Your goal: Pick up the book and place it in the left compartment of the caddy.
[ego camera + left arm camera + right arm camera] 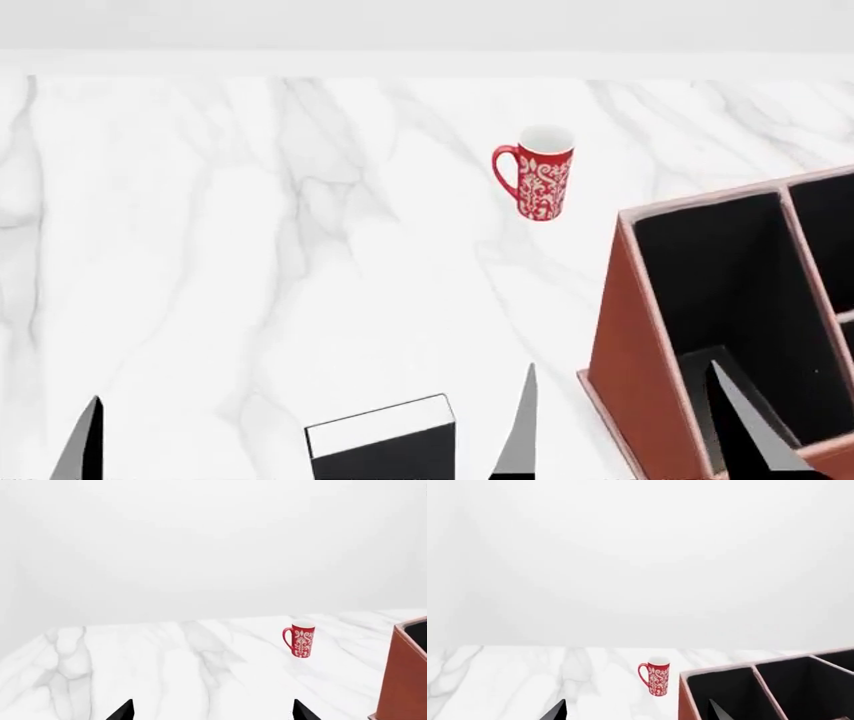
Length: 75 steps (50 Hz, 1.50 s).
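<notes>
**Book at the near edge, both grippers spread and empty**

On the white marble table (240, 300), the book (383, 440) stands upright at the near edge of the head view — black cover, white page edges on top — between the two arms and apart from everything else. Just to its right sits the caddy (627, 370), a reddish-brown box with a sloped side and black lining; its left compartment (714, 290), the long slot running its full depth, faces up. A red patterned mug (537, 180) stands farther back, well apart from both.

The left gripper (213, 711) shows only two dark fingertips at the frame edge, set wide apart with nothing between them. The right gripper (637, 711) shows the same — tips spread, holding nothing — with the caddy's rim close by one finger (715, 711).
</notes>
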{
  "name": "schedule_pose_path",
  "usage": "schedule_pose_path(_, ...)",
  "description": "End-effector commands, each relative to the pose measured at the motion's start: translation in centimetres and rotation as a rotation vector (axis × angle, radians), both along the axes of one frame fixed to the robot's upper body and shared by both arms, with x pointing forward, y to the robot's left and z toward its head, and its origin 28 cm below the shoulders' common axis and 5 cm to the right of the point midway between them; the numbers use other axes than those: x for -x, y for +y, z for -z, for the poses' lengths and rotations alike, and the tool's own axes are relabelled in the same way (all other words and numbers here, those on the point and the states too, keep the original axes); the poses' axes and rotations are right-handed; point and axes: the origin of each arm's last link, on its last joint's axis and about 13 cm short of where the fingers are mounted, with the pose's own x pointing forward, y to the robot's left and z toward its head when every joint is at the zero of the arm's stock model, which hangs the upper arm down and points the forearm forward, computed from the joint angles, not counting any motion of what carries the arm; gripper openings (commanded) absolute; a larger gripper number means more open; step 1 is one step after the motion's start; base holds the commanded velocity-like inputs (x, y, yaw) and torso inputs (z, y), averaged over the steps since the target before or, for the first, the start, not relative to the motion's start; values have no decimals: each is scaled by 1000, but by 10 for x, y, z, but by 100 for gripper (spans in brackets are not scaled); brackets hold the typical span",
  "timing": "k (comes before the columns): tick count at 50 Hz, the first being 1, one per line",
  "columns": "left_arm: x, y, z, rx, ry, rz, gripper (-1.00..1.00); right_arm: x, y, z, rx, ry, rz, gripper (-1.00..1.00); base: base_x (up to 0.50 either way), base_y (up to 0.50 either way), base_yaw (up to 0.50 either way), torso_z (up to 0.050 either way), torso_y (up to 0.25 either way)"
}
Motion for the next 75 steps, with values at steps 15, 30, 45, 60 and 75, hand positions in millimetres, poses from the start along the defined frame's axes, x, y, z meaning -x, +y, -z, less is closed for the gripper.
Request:
schedule_pose_path(15, 3, 0, -2, 2, -9, 14, 100, 1, -2, 0, -16, -9, -14, 100, 0, -356, 0, 0, 0)
schedule_pose_path(30, 3, 0, -3, 1, -14, 15, 100, 1, 0, 1, -17, -4, -28, 100, 0, -160, 0, 0, 0)
schedule_pose_path(45, 3, 0, -3, 3, -15, 16, 100, 3, -1, 0, 14, -53, -38, 100, 133, -6, 0, 0, 0)
schedule_pose_path(60, 3, 0, -3, 4, -13, 19, 100, -2, -1, 1, 19, 2, 24, 100, 389, -15, 0, 0, 2)
schedule_pose_path(75, 2, 3, -6, 12, -20, 10, 100, -1, 7, -9, 143, 0, 142, 100, 0, 0, 0, 0, 0)
